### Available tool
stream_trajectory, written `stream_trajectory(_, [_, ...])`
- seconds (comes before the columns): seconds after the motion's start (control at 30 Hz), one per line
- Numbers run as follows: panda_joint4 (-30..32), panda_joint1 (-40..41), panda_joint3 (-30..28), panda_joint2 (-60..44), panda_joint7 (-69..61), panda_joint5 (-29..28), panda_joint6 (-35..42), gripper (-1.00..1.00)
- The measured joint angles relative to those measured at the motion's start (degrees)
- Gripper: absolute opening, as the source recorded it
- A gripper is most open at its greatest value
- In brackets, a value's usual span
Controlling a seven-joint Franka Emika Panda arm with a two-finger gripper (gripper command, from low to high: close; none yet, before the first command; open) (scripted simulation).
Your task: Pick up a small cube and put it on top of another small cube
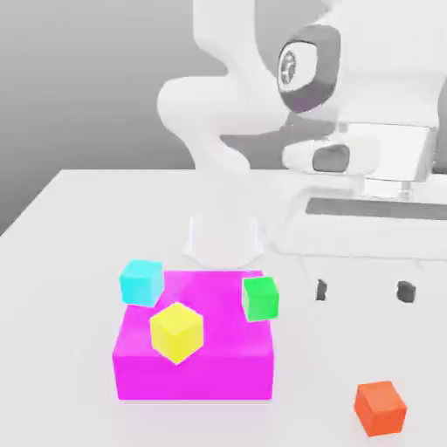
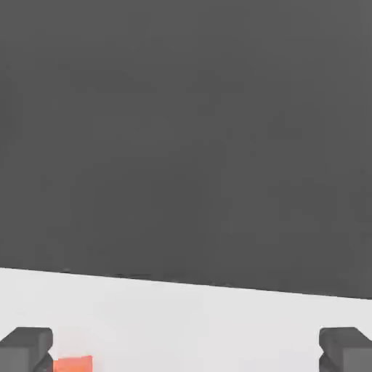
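Note:
The small orange-red cube (image 1: 381,408) lies on the white table near the front, at the exterior view's right, and a sliver of it (image 2: 73,364) appears beside one fingertip in the hand view. My gripper (image 1: 362,291) hangs above and behind it, well clear of it. Its dark fingertips (image 1: 321,290) stand wide apart, open, with nothing between them (image 2: 185,352). A cyan cube (image 1: 141,282), a yellow cube (image 1: 176,332) and a green cube (image 1: 260,298) rest on a big magenta block (image 1: 196,367).
The arm's white base (image 1: 223,236) stands just behind the magenta block. The white table (image 1: 70,262) ends at a back edge against a grey background. Bare tabletop lies between the block and the orange-red cube.

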State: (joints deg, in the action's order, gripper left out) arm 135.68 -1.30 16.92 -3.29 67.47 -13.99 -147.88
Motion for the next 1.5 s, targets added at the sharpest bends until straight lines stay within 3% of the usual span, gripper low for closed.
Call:
stream_trajectory(0.23, [1.3, -3.3, 1.7, -13.6, 3.3, 0.1, -5.5, 0.0])
stream_trajectory(0.37, [-0.2, -6.7, -1.9, -21.9, 6.7, -3.9, -11.2, 0.0])
stream_trajectory(0.4, [-0.7, -7.7, -3.1, -23.8, 7.5, -4.9, -12.6, -1.0])
stream_trajectory(0.63, [-0.7, -7.8, -3.2, -24.1, 7.7, -5.1, -12.9, -1.0])
stream_trajectory(0.8, [1.8, -4.2, 0.6, -15.0, 4.2, 0.4, -6.4, -1.0])
stream_trajectory(1.5, [25.0, 17.7, -15.1, 27.1, 26.9, 8.6, 12.0, -1.0])
